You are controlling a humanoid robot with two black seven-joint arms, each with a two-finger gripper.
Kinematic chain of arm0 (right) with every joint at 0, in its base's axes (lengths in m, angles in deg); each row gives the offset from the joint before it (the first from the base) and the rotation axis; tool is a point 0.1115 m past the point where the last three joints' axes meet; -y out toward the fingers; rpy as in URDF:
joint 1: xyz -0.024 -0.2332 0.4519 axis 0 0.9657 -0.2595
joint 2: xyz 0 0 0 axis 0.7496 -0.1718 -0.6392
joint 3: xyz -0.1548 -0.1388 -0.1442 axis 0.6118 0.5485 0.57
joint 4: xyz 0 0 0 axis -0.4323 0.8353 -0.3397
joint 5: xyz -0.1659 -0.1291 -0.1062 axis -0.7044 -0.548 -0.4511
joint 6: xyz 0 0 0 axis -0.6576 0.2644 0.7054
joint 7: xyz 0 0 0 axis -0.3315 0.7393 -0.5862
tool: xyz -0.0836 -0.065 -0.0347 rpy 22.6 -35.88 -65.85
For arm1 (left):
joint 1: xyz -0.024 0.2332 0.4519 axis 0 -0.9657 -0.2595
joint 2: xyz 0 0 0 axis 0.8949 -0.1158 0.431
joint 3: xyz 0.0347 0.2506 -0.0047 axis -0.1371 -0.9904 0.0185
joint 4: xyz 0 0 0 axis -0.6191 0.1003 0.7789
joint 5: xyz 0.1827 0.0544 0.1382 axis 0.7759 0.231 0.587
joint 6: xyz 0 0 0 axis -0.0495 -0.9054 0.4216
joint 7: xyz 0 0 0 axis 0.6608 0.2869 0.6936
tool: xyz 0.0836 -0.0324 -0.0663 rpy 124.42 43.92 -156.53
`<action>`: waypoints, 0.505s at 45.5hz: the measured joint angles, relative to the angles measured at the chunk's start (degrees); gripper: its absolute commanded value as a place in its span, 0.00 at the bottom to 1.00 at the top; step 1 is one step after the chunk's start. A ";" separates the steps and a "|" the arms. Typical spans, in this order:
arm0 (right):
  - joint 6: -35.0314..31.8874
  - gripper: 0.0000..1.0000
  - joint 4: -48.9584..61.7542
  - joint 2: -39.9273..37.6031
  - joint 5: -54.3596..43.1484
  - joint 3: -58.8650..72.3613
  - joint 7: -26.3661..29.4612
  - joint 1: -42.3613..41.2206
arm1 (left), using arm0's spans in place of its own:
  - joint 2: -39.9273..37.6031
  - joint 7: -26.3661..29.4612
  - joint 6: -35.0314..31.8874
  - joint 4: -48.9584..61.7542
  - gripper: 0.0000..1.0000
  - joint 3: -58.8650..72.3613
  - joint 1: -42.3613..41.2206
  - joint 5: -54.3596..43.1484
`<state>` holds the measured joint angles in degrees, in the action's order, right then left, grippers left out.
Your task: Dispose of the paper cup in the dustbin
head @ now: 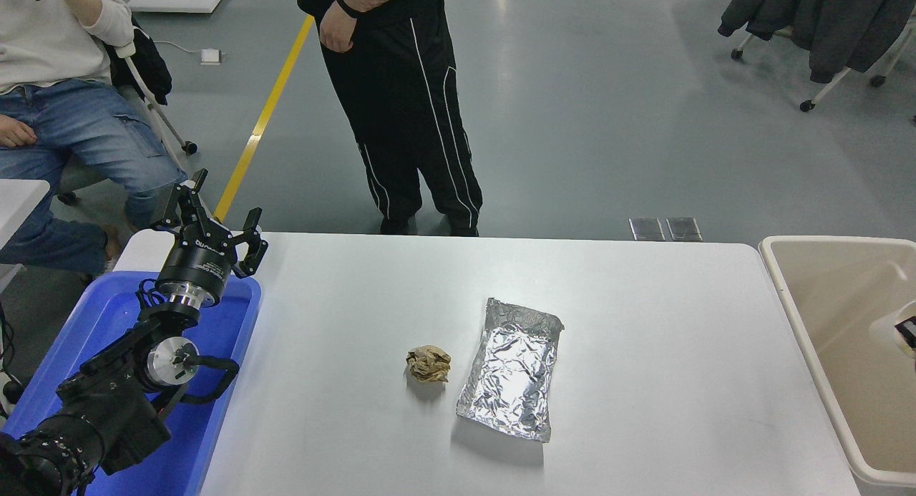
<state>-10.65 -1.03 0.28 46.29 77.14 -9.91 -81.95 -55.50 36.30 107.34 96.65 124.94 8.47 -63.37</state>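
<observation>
Paper ball (428, 363) left of foil tray (512, 368) — dustbin (801, 317) right.

A smooth, matt white counter (644, 317) carries a crinkled sheet of shiny silver aluminium foil (512, 371) and, just left of it, a rough crumpled ball of dull brown paper (429, 363). At the left edge sits a glossy blue plastic bin (215, 410). At the right stands a large beige plastic dustbin (823, 338), smooth with a soft sheen. The left arm's gripper (211, 227) is matt black with a polished metal collar.
</observation>
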 measured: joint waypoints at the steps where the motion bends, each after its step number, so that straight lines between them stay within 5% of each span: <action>1: 0.04 0.00 0.00 0.08 0.03 0.00 0.01 0.04 | 0.00 0.00 0.00 0.00 1.00 0.00 0.00 0.00; 3: 0.12 0.00 0.00 0.25 0.07 0.01 0.01 0.10 | 0.00 0.00 0.00 0.00 1.00 0.00 0.00 0.00; 4: 0.20 0.09 0.00 0.33 0.09 0.01 0.01 0.12 | 0.00 0.00 0.00 0.00 1.00 0.00 0.00 0.00; 8: 0.87 0.69 0.01 0.53 0.17 0.04 0.01 0.20 | 0.00 0.00 0.00 -0.01 1.00 0.00 0.00 0.00; 11: 2.07 0.94 0.01 0.66 0.23 0.09 -0.07 0.26 | 0.00 0.00 0.00 -0.01 1.00 0.00 0.00 0.00; 23: 5.66 0.99 -1.94 1.16 0.65 -0.73 -0.40 0.30 | 0.00 0.00 0.00 -0.03 1.00 0.00 0.00 0.00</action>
<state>-4.99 -2.97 1.44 46.94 76.40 -10.31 -81.64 -55.50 36.30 107.34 96.62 124.95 8.47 -63.37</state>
